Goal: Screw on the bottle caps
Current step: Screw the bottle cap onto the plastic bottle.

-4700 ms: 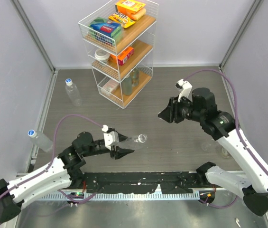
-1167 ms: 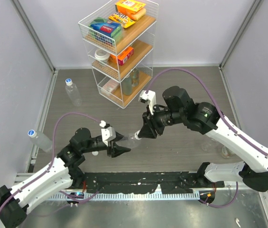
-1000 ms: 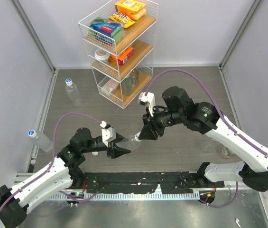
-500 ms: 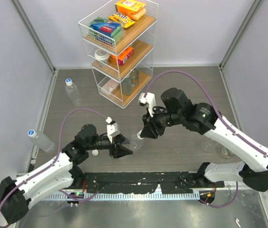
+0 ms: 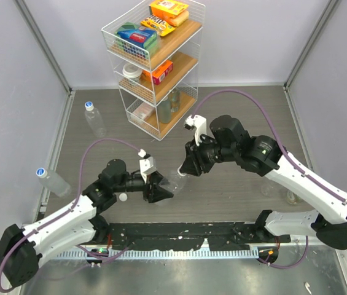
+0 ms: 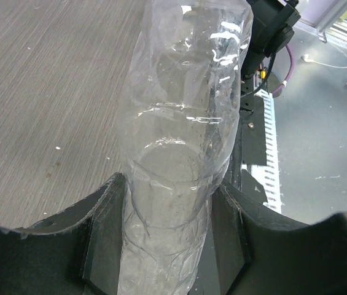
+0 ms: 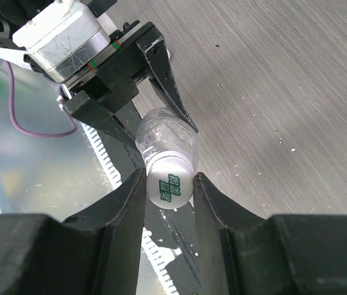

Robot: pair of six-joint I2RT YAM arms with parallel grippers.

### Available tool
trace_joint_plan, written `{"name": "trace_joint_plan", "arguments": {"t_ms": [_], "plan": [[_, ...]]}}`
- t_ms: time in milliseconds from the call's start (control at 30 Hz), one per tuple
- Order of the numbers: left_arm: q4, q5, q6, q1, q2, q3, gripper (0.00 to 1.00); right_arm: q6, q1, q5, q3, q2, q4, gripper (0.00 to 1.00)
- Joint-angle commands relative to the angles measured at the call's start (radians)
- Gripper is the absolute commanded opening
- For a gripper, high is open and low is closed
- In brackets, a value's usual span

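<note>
My left gripper (image 5: 159, 192) is shut on a clear ribbed bottle (image 5: 174, 182) and holds it above the table, neck pointing towards the right arm. In the left wrist view the bottle (image 6: 179, 141) fills the gap between the two fingers (image 6: 102, 215). My right gripper (image 5: 188, 168) is shut on a white bottle cap (image 7: 169, 185) with green print, which sits on the bottle's neck (image 7: 166, 136). Two capped bottles stand at the left (image 5: 95, 120) (image 5: 53, 180). A loose white cap (image 5: 123, 197) lies by the left arm.
A white wire rack (image 5: 155, 67) with boxes and a wide jar lid (image 5: 132, 72) stands at the back centre. Clear bottles (image 5: 271, 187) stand near the right arm's base. A black rail (image 5: 179, 236) runs along the near edge. Grey walls close in both sides.
The right gripper came from the right to the bottle's neck and now grips the cap there. The left arm moved the bottle slightly down.
</note>
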Motion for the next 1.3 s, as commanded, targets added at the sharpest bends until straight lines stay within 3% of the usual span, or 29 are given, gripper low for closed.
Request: {"name": "trace_joint_plan", "arguments": {"t_ms": [0, 267, 467, 567, 800, 1000, 1267], "plan": [[0.262, 0.069, 0.082, -0.001, -0.092, 0.065, 0.15, 0.098, 0.023, -0.077, -0.044, 0.026, 0.006, 0.01], [0.271, 0.011, 0.102, -0.001, -0.26, 0.003, 0.15, 0.04, 0.021, -0.205, -0.048, -0.017, 0.011, 0.01], [0.273, 0.008, 0.085, -0.003, -0.239, 0.014, 0.15, 0.023, 0.023, -0.321, -0.079, -0.024, 0.095, 0.01], [0.264, 0.014, 0.082, -0.003, -0.205, 0.031, 0.15, -0.015, 0.024, -0.3, -0.059, -0.021, 0.068, 0.01], [0.282, 0.089, 0.02, -0.003, -0.162, 0.057, 0.16, -0.409, 0.036, -0.234, -0.053, -0.049, -0.149, 0.01], [0.422, 0.187, -0.072, -0.003, -0.15, 0.025, 0.16, -0.529, 0.056, -0.415, -0.084, -0.124, -0.107, 0.01], [0.362, 0.186, -0.063, -0.003, -0.147, 0.056, 0.16, -0.493, 0.059, -0.588, -0.034, -0.064, -0.031, 0.01]]}}
